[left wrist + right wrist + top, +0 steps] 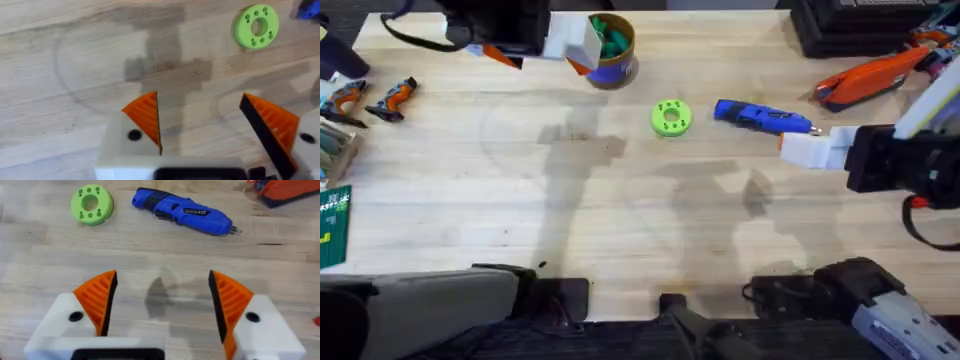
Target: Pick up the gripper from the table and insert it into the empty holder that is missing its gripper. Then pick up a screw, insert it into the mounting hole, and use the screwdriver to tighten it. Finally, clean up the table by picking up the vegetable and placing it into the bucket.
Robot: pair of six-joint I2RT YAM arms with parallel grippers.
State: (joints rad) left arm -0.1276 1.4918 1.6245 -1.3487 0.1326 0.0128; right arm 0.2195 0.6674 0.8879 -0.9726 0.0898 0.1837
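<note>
- With the green vegetable (612, 40) already in the bucket (613, 62), cleanup looks finished.
- Both end effectors (200, 127) (162, 305) gape wide, empty, above the desk (640, 220); retreat remains.

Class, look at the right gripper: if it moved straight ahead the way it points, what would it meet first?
Likely the bare tabletop: the open right gripper points down at it, with the screwdriver off to the side. Depth is uncertain.

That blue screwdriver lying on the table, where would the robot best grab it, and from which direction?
Probably around the thick blue body of the screwdriver, near its middle, coming down from above. It lies flat on the table, so the sides are free, while the thin metal bit is too slim to hold. The right gripper, open, is nearest.
</note>
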